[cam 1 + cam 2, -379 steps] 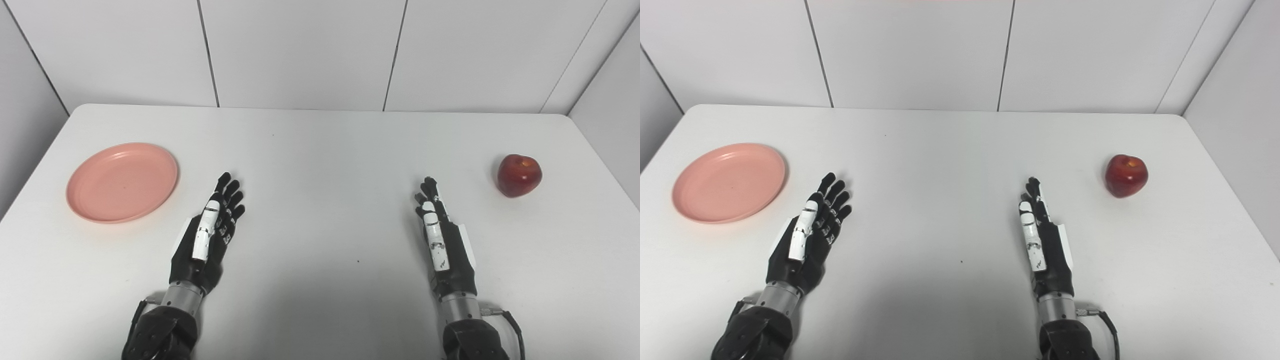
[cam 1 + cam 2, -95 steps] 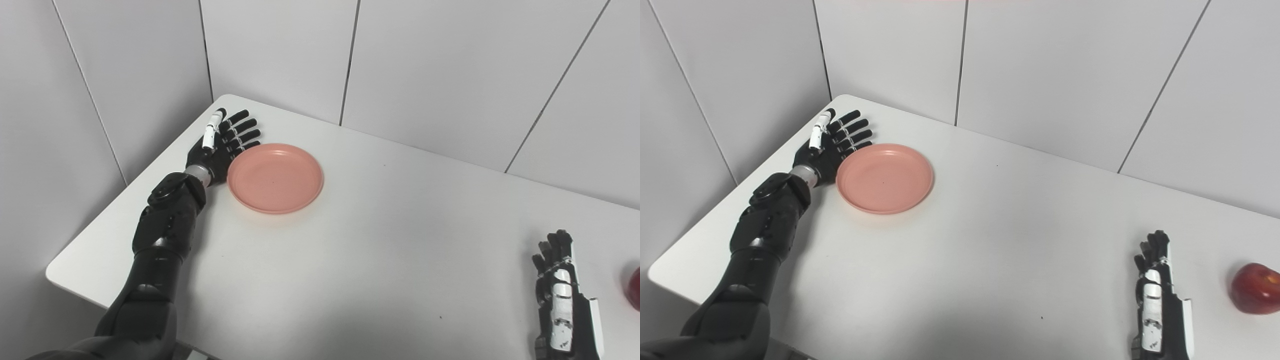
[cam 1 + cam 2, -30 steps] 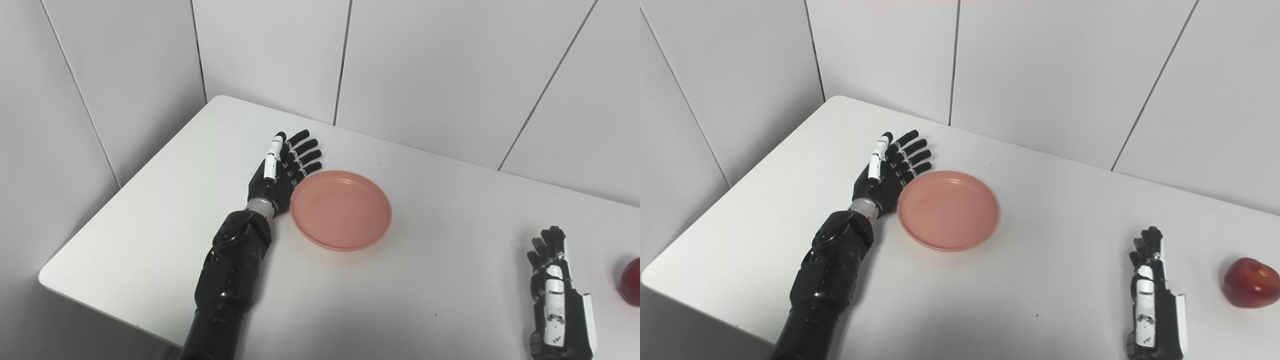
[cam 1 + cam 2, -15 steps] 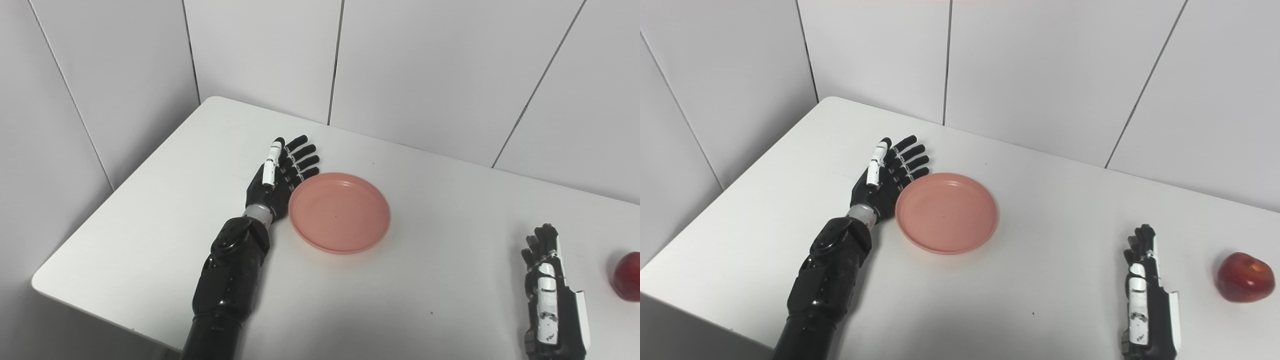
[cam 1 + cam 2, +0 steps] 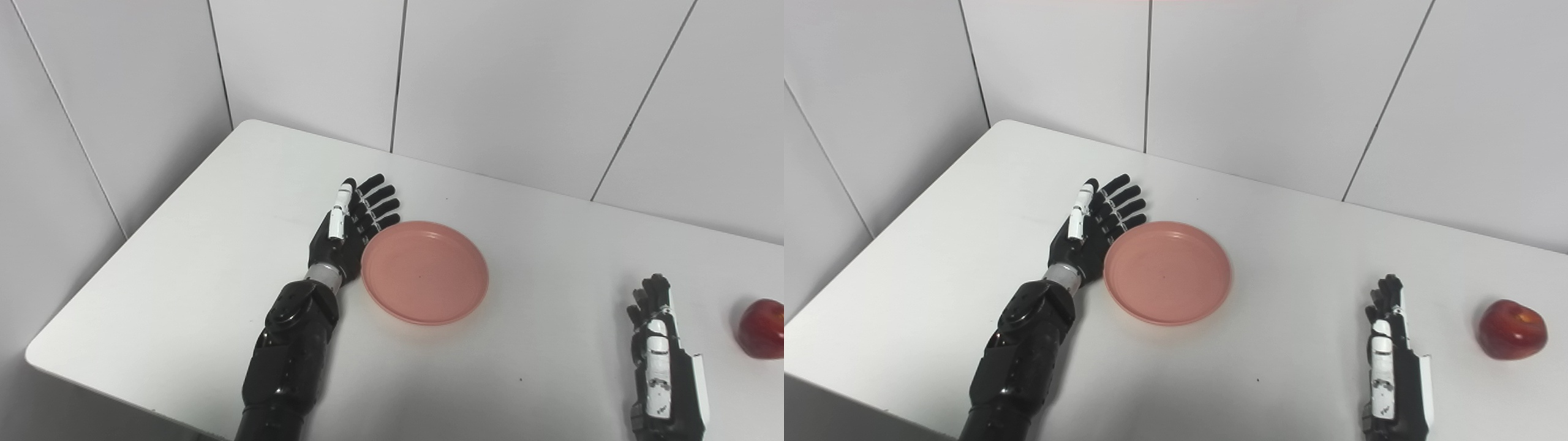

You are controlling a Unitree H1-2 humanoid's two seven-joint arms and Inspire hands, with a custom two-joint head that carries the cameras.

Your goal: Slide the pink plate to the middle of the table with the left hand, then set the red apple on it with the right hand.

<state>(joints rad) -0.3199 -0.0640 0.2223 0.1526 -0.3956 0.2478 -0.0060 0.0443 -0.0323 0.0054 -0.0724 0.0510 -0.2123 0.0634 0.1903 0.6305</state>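
Plate-slide step. Left hand [image 5: 346, 236] flat, fingers spread, edge against pink plate [image 5: 425, 272], left of table [image 5: 184, 257] centre. Right hand [image 5: 1390, 358] empty, extended. Red apple [image 5: 1511, 328] far right. Next: push rightward.

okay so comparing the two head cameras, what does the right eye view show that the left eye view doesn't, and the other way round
Only the right eye view shows the whole red apple, with bare table beyond it on the right. Only the left eye view shows more of the wall at the left and the table's near left corner; there the apple is cut by the frame's right edge. Both show the pink plate with the open left hand against its left rim, and the right hand, fingers straight and holding nothing, resting on the table apart from the apple.
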